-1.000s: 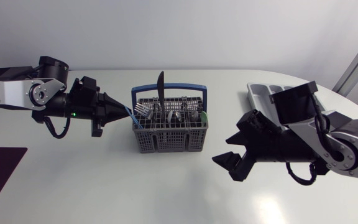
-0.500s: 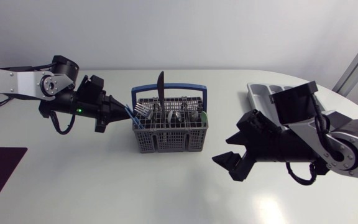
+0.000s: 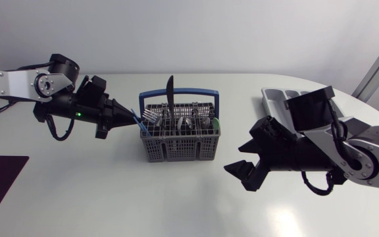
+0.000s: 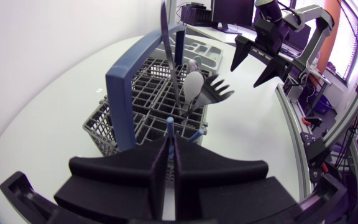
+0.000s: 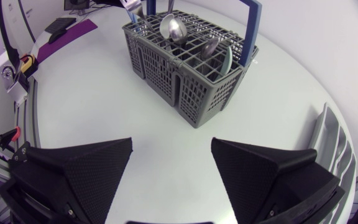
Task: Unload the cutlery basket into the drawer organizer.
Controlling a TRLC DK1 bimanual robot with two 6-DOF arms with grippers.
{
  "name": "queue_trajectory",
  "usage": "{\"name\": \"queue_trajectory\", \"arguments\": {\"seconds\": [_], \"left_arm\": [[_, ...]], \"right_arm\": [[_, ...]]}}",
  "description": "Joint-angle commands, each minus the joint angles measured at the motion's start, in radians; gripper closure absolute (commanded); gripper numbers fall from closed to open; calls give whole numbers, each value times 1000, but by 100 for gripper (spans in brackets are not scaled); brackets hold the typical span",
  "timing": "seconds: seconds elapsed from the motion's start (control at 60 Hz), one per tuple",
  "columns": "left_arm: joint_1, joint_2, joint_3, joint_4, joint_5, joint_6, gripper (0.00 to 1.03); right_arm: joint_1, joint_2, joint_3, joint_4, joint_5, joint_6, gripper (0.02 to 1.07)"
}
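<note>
Blue utensil (image 4: 169,123) in down-tilted left tool (image 4: 172,149)

White table (image 3: 110,191) w/ grey basket (image 3: 176,146) & organizer (image 3: 276,97).

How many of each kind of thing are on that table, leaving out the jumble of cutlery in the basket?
Grippers: 2, the left gripper shut on a blue-handled utensil, the right gripper open
Cutlery basket: 1
Drawer organizer: 1
Total: 4
</note>
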Motion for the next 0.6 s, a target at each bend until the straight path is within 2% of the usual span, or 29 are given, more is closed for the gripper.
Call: {"name": "queue_trajectory", "arguments": {"seconds": [0.0,0.3,0.583], "left_arm": [[7,-66,23,-28,13,23,97],[18,-199,80,-129,-4,21,97],[86,-288,173,-235,-6,37,97]], "right_arm": [[12,0,24,-2,4,13,15],[37,-52,53,-57,8,17,15],[61,-129,63,-105,12,24,15]]}}
